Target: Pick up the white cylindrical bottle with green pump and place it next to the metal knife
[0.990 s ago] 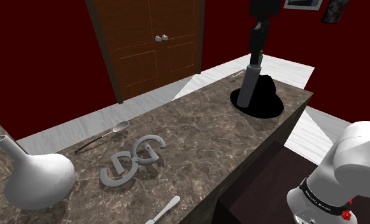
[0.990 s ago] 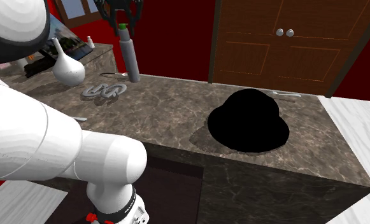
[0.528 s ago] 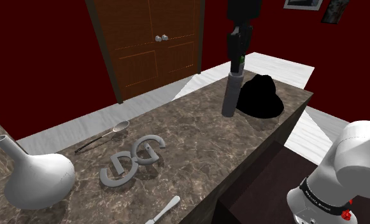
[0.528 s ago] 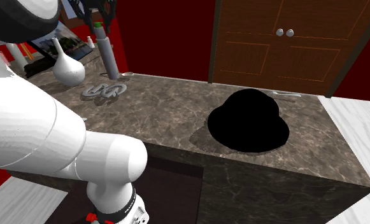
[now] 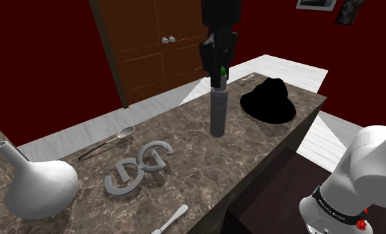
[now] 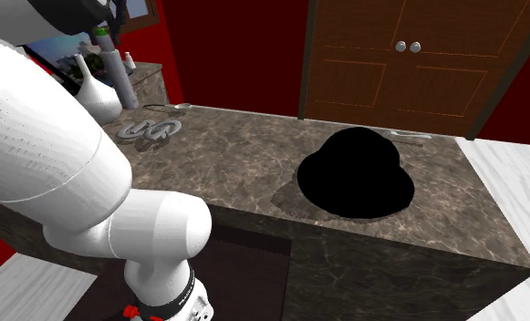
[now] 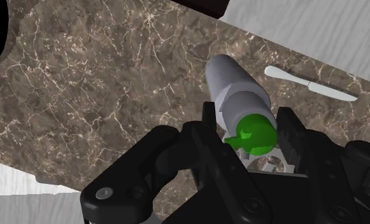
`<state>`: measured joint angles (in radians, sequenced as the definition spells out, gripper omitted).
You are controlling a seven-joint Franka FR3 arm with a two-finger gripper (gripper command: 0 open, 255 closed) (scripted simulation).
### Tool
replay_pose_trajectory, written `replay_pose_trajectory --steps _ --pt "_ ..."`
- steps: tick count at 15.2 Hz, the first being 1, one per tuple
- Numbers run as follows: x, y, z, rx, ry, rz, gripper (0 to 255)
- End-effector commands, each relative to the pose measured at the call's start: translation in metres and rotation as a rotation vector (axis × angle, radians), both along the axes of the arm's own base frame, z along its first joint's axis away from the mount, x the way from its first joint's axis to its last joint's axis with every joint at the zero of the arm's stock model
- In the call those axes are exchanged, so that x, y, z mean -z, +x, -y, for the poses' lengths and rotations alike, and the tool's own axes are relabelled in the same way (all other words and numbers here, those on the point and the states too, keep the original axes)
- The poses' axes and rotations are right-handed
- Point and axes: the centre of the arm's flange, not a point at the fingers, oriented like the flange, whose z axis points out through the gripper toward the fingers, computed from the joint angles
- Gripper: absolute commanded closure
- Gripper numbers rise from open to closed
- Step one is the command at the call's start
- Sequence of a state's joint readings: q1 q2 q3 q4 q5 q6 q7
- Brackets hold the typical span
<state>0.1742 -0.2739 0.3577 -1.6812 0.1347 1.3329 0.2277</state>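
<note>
**Transport step: bottle in the gripper, to be set beside the knife.** The white arm [image 5: 374, 169] rises at 4 o'clock in the shoulder view and reaches over the brown marbled counter [image 5: 185, 126]. Places below are read in that view, by the clock, from the bottle. A white long-necked vase [image 5: 40, 185] stands far off at 8 o'clock. A black hat [image 5: 270, 101] sits near at 3 o'clock. A pair of grey letters, D and G [image 5: 139, 167], lies at 8 o'clock, nearer than the vase. The pale grey cylindrical bottle [image 5: 217, 114] hangs upright between hat and letters; whether its base clears the stone cannot be told. The black gripper [image 5: 218, 65] stands over it at 12 o'clock. In the wrist view its fingers [image 7: 208, 121] press against the neck on either side of the green pump [image 7: 255, 134], so the bottle is judged firmly pinched. The knife [image 5: 171, 220], slim and pale, lies near the counter's front edge at 7 o'clock. For a clean finish the carry should run toward 7 o'clock with the bottle vertical and raised enough to pass close beside the letters. A grip so high on a tall body probably lets the base swing, so the arm should slow before lowering. The base belongs flat on bare stone just beside the blade, not on it, and well inside the edge. Release should come only once the base bears weight.
</note>
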Motion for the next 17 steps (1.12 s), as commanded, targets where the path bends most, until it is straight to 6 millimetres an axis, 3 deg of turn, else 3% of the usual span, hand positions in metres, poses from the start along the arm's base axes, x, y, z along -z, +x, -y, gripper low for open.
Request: replay_pose_trajectory --steps 1,17 --pt "-0.002 -0.002 -0.036 0.001 0.001 0.0 255" --pt "0.083 -0.002 -0.036 0.001 0.001 0.0 255"
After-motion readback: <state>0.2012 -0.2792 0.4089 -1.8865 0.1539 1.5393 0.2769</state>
